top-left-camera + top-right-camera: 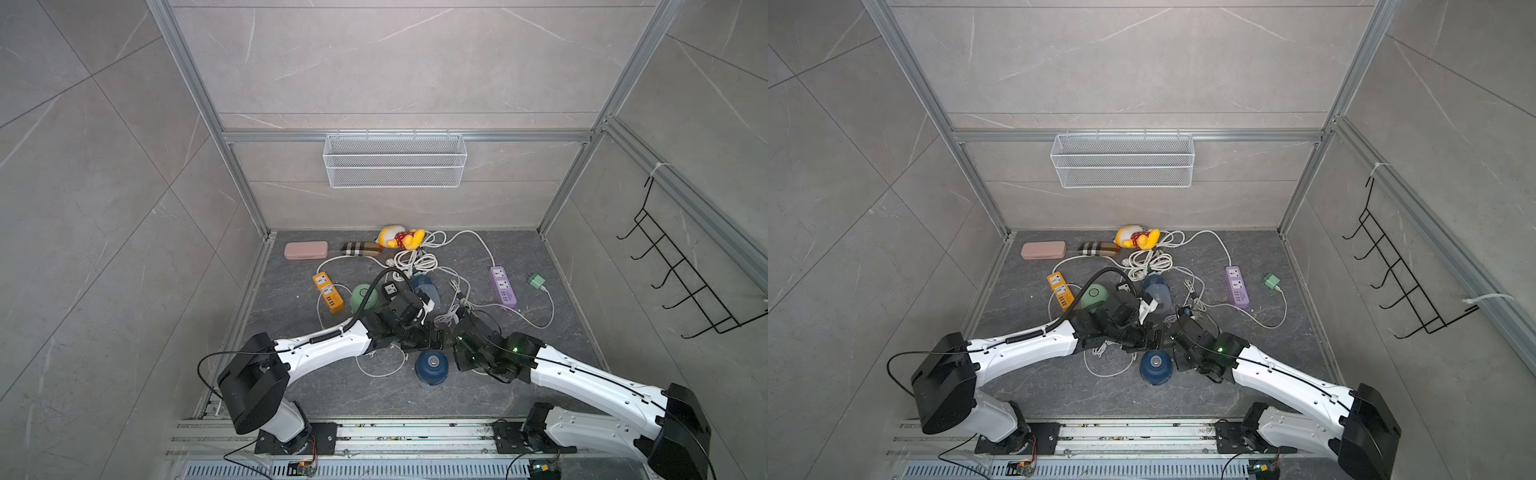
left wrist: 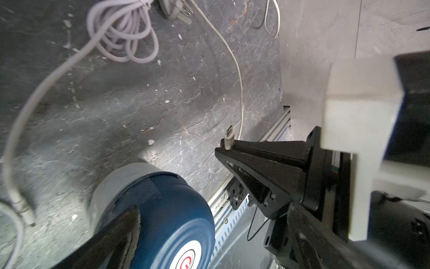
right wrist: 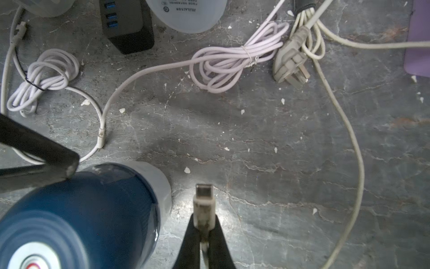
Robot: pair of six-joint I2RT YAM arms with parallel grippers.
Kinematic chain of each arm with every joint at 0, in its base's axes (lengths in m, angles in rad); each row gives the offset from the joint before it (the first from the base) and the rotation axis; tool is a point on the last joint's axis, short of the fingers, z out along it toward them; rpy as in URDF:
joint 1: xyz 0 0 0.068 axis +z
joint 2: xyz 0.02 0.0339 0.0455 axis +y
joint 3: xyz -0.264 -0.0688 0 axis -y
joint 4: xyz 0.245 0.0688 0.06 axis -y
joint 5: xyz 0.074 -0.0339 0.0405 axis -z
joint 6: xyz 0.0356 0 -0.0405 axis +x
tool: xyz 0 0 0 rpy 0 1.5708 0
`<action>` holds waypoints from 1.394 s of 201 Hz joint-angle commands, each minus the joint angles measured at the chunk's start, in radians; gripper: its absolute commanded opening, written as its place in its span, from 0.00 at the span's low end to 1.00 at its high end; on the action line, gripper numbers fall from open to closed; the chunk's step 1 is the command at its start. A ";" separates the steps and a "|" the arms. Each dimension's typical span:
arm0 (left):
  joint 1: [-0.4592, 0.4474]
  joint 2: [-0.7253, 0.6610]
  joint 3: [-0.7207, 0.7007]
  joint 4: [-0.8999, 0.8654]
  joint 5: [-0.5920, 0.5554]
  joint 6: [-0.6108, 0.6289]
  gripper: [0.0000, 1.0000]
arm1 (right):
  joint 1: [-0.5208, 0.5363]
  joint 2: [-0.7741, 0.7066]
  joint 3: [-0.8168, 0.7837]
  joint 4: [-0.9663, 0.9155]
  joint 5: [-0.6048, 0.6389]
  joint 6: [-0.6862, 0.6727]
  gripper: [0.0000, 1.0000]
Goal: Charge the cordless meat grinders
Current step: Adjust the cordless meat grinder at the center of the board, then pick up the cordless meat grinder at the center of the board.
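Observation:
A dark blue cordless meat grinder (image 1: pixel 432 368) (image 1: pixel 1155 366) stands upright near the front, silver button up. A mint green grinder (image 1: pixel 364 296) stands further back, and another blue grinder (image 1: pixel 426 289) lies beside it. My left gripper (image 2: pixel 209 242) is open and reaches down over the front blue grinder (image 2: pixel 162 209). Its fingers are in the air, clear of the table. My right gripper (image 3: pixel 203 223) is shut on a white charging cable plug (image 3: pixel 203 200) (image 2: pixel 229 136). The plug's metal tip sticks out well above the floor, right beside the same grinder (image 3: pixel 81 214), apart from it.
Orange (image 1: pixel 328 291), black (image 3: pixel 126 25) and purple (image 1: pixel 503 286) power strips lie among tangled white cables (image 1: pixel 415 262). A teal adapter (image 1: pixel 537 281) sits far right. A pink case (image 1: pixel 306 250), plaid case (image 1: pixel 360 248) and plush toy (image 1: pixel 401 237) line the back wall.

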 commanded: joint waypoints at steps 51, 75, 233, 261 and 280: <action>-0.002 -0.139 0.085 -0.261 -0.228 0.228 0.97 | -0.003 -0.004 -0.056 -0.007 -0.055 0.072 0.00; -0.004 -0.294 -0.097 -0.215 -0.293 0.301 0.96 | -0.004 0.029 -0.063 0.018 -0.091 0.079 0.00; -0.247 -0.593 -0.806 0.453 -0.620 0.493 0.97 | 0.009 0.221 0.048 0.061 -0.170 0.100 0.00; -0.274 -0.504 -0.806 0.547 -0.651 0.539 0.98 | 0.019 0.250 0.074 0.060 -0.174 0.101 0.00; -0.287 -0.444 -0.809 0.626 -0.667 0.566 0.98 | 0.023 0.259 0.084 0.059 -0.173 0.105 0.00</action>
